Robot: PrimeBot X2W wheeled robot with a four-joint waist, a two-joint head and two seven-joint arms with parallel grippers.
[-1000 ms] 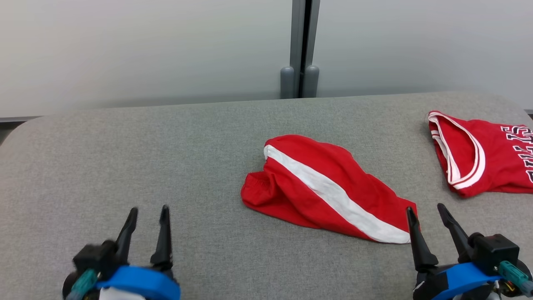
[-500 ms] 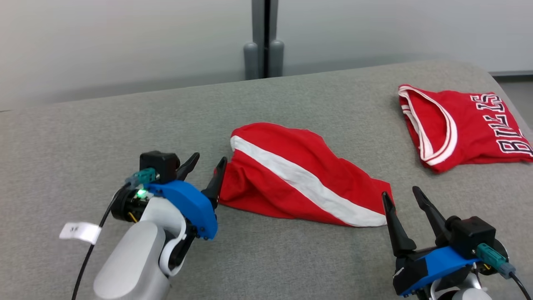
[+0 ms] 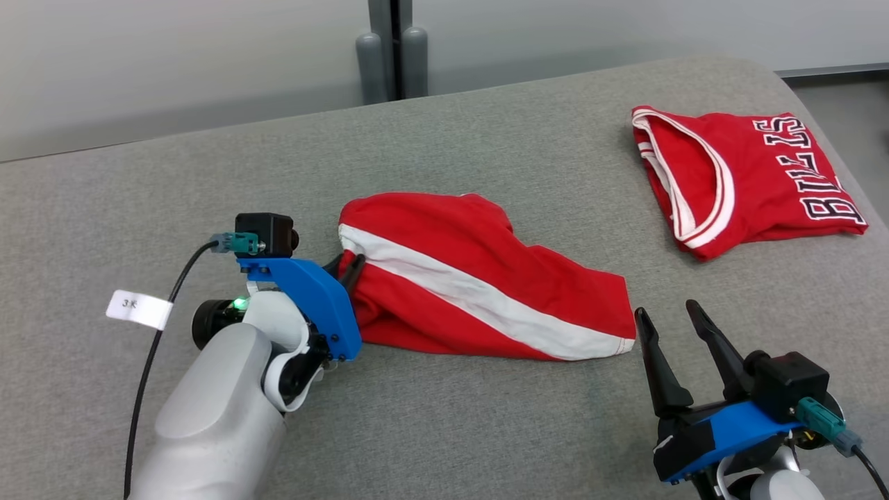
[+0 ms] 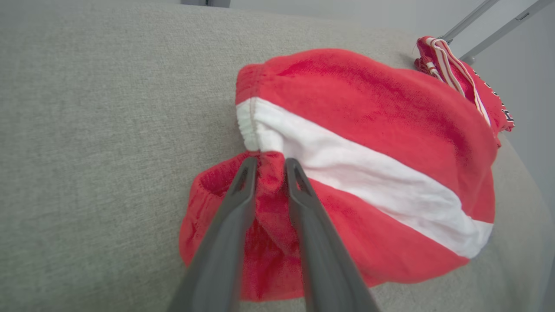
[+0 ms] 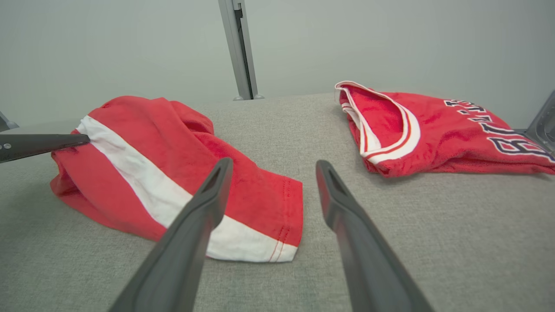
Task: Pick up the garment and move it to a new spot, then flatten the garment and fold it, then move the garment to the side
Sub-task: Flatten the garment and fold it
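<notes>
On the grey table (image 3: 486,430), left gripper (image 4: 271,161) pinches a waistband fold of the red shorts (image 3: 486,292); right gripper (image 3: 665,307), jaws spread, hovers near their hem. Jersey (image 3: 750,173) lies apart.

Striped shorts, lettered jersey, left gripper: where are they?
striped shorts (image 3: 479,298), head view, on the white stripe
lettered jersey (image 3: 764,180), head view, on its red front
left gripper (image 4: 271,162), left wrist view, midway between fingertips

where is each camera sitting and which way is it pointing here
Head view: high on the robot, looking forward and down at the grey surface; both arms' jaws show.
Left wrist view: looks along the left jaws, pinching a fold of the red shorts.
Right wrist view: low, looks along the open right jaws toward the jersey.
All three share shorts and jersey.
</notes>
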